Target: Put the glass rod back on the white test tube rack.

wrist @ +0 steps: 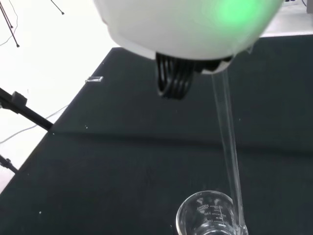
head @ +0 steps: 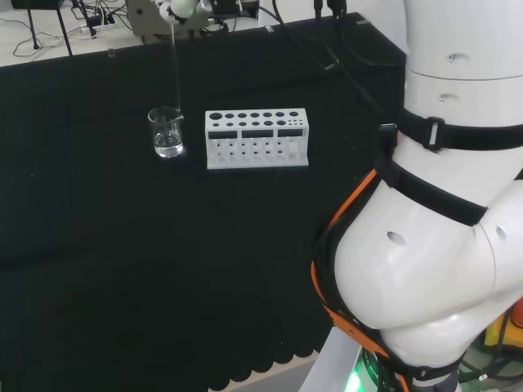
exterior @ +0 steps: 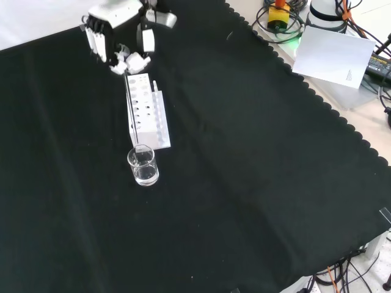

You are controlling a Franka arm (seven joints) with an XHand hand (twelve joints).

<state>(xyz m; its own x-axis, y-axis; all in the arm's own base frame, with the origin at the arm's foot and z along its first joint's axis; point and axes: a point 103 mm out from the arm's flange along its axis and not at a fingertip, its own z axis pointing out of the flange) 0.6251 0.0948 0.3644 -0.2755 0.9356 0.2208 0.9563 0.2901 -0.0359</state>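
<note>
Hand: the hand (exterior: 119,36) is raised over the far end of the rack in the front view, fingers curled and pinching the top of the rod.
Rod: the rod (head: 176,69) hangs nearly upright from the hand, slightly tilted; its lower end is in the beaker at the rim. In the wrist view the rod (wrist: 227,137) runs from the hand to the beaker's edge.
Beaker: the beaker (head: 166,132) is clear, stands upright on the desk and holds a little clear liquid at the bottom.
Rack: the rack (head: 257,138) is white, with rows of holes on top; in the head view it stands just right of the beaker, apart from it.
Desk: the desk (exterior: 256,159) is covered with black cloth.
</note>
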